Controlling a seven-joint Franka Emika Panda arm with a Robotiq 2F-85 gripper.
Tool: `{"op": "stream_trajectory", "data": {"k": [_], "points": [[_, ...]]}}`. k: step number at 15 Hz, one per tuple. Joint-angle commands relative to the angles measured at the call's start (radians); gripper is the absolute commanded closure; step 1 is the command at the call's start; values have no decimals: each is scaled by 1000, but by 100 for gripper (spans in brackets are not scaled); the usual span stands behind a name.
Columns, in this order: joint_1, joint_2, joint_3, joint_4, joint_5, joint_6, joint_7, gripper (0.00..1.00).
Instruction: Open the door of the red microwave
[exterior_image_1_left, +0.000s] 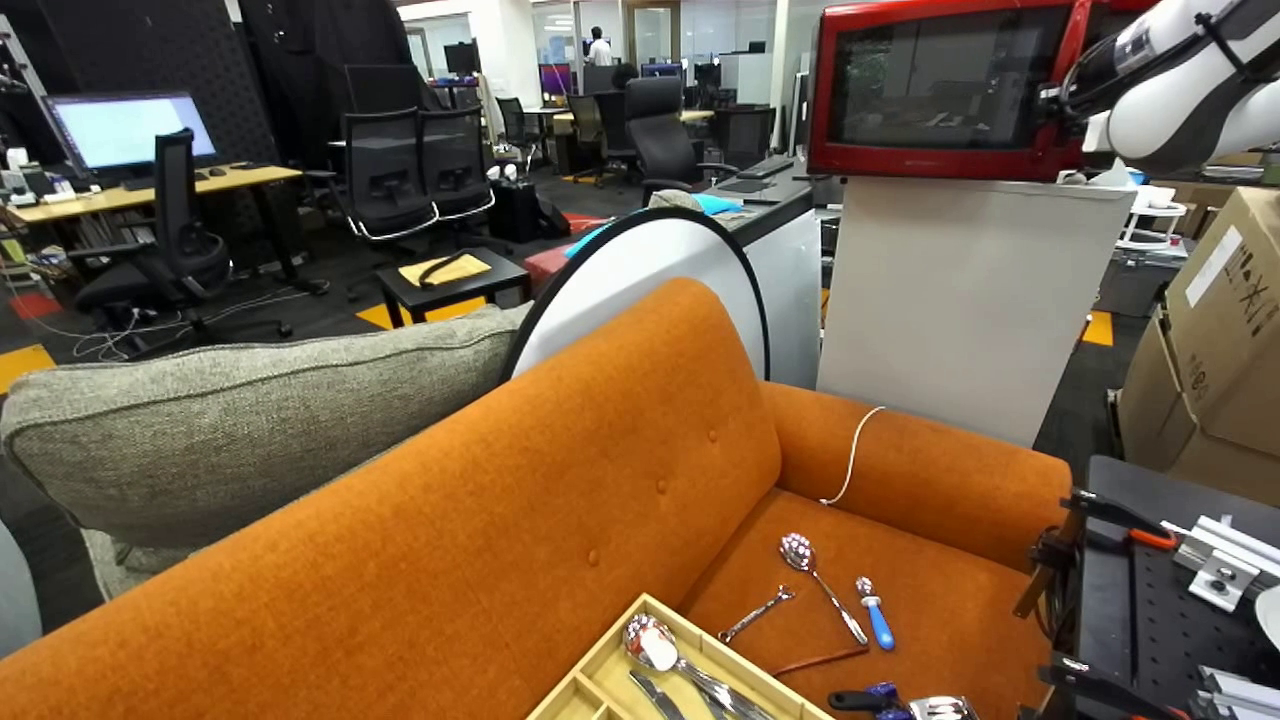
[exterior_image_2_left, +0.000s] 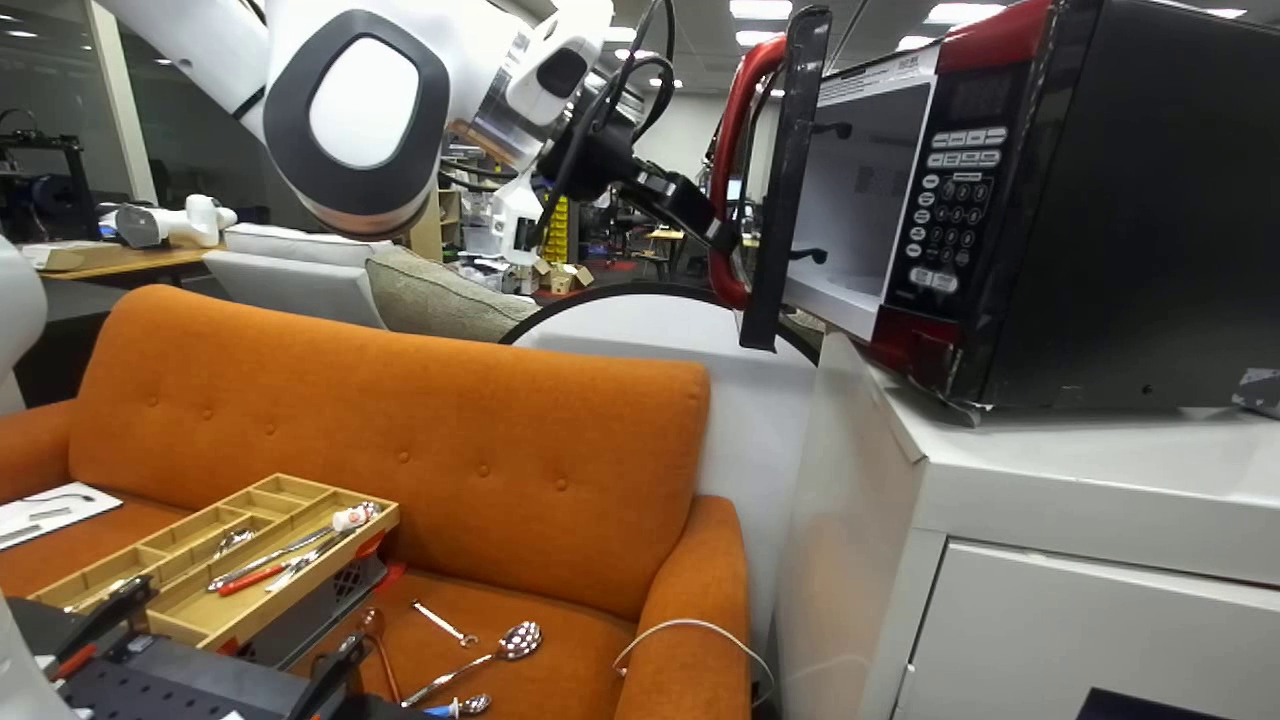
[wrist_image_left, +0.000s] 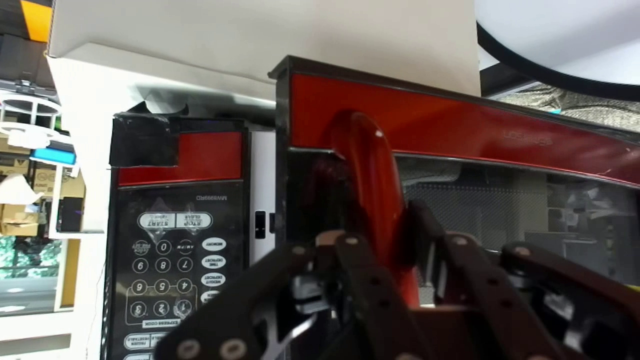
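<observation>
Red microwave (exterior_image_2_left: 1130, 200) sits on the white pedestal (exterior_image_1_left: 970, 300), just past the end of the orange sofa (exterior_image_1_left: 600, 450). Your claw (wrist_image_left: 390, 225) is clamped on the red handle (wrist_image_left: 372, 165); in the wrist view you see it gripping the bar from both sides. Door (exterior_image_2_left: 788, 180) stands partly open. In an exterior view you can make out the gap between its black edge and the control panel (exterior_image_2_left: 950, 220), pale interior (exterior_image_2_left: 865, 170) showing, black latch hooks (exterior_image_2_left: 840, 130) on the door's inner side. Keypad (wrist_image_left: 162, 280) reads upside down from your wrist camera.

Over the sofa seat you have a wooden cutlery tray (exterior_image_2_left: 185, 610) with utensils (exterior_image_2_left: 280, 560) in it; near it lie a loose metal spoon (exterior_image_2_left: 521, 640), a wrench (exterior_image_1_left: 756, 615) and a blue-handled utensil (exterior_image_1_left: 880, 628). Thin pale cord (exterior_image_1_left: 853, 452) crosses the sofa arm. White disc (exterior_image_1_left: 640, 255) with a black rim stands behind the sofa back. Tan cardboard boxes (exterior_image_1_left: 1235, 300) stand near the pedestal, apart from it.
</observation>
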Motion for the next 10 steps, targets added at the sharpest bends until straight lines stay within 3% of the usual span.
{"op": "stream_trajectory", "data": {"k": [1, 2, 3, 5, 10], "points": [[41, -11, 0, 0, -21, 28, 41, 90], [44, -12, 0, 0, -22, 28, 40, 82], [44, -12, 0, 0, -22, 28, 38, 48], [58, 4, 0, 0, -20, 8, 50, 43], [114, 3, 3, 0, -29, 12, 84, 6]]}}
